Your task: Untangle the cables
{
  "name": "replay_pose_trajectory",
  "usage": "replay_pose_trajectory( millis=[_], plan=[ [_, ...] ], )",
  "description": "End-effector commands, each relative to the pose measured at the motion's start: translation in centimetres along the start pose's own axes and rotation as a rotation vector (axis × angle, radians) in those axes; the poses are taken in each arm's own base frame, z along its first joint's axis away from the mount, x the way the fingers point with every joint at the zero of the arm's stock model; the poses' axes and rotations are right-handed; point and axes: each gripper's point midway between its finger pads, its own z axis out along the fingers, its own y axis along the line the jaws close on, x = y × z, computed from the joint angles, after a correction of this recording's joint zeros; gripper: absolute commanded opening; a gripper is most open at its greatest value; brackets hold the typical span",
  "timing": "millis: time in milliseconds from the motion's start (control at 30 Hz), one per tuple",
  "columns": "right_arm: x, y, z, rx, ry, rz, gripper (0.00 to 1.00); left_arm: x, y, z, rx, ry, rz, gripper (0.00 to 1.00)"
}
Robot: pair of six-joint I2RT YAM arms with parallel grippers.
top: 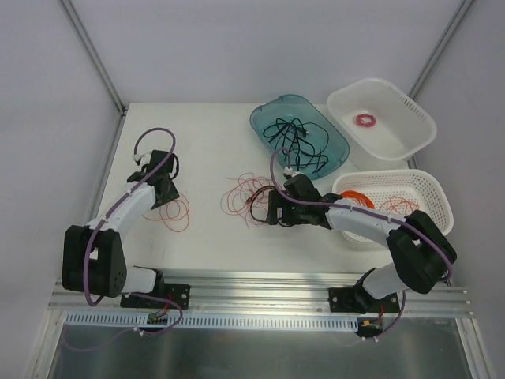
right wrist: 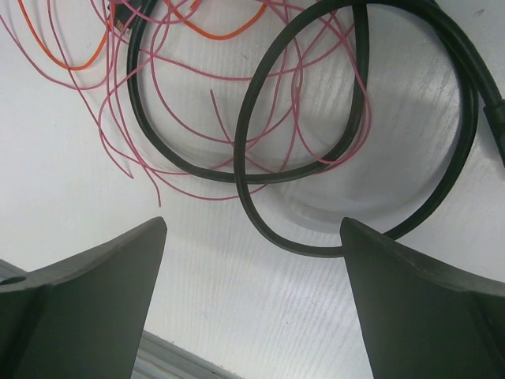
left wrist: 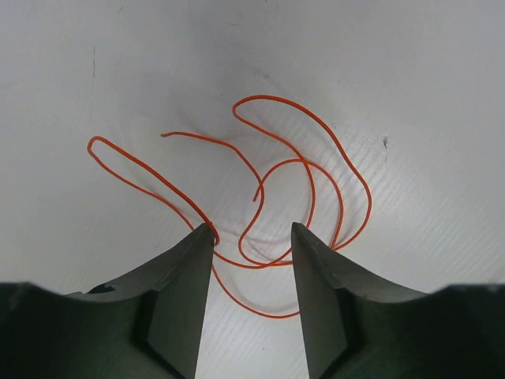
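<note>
Red wire [left wrist: 256, 265] lies in a few loose loops on the white surface [top: 205, 142], on the left side, apart from the rest. The left claw [left wrist: 252, 229] hangs low over it, released. Its fingers stand partly apart with the wire's near curve lying across the gap, and nothing is clamped.

Near the middle of the surface sits the tangle [top: 248, 197] of thin red wires wound through a black cord [right wrist: 260, 180]. The right claw [right wrist: 252, 225] hovers just beside it, spread wide and grasping nothing, and the cord's loop lies just beyond its fingertips.

Behind the tangle, a teal tray [top: 264, 118] holds more black cord [top: 296, 138]. To its right, a white basket [top: 394, 91] holds a pink ring [top: 365, 120]. A nearer basket [top: 430, 185] holds an orange coil [top: 357, 193] and some red wires, partly hidden by the right arm.
</note>
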Motion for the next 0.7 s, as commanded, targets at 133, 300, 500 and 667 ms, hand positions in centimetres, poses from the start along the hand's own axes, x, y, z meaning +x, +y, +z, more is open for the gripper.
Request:
replay_pose_trajectory(
  millis=[133,300,500,667],
  plan=[
    [-0.6,0.7,-0.5,-0.035,-0.032,-0.023,0.97,1.1,-1.0,1.7,0.022,0.049,-0.074,0.59],
    [-0.7,0.7,-0.6,-0.039,-0.037,-0.028,0.97,2.2,-1.1,2.8,0.010,0.096,-0.070,0.59],
    [-0.7,0.7,-0.8,-0.041,-0.040,-0.030,0.97,3.0,-1.1,4.0,-0.017,0.127,-0.057,0.49],
    [-0.8,0.8,-1.0,-0.043,-0.044,-0.034,0.97,3.8,-1.3,4.7,-0.023,0.165,-0.051,0.33]
  ],
)
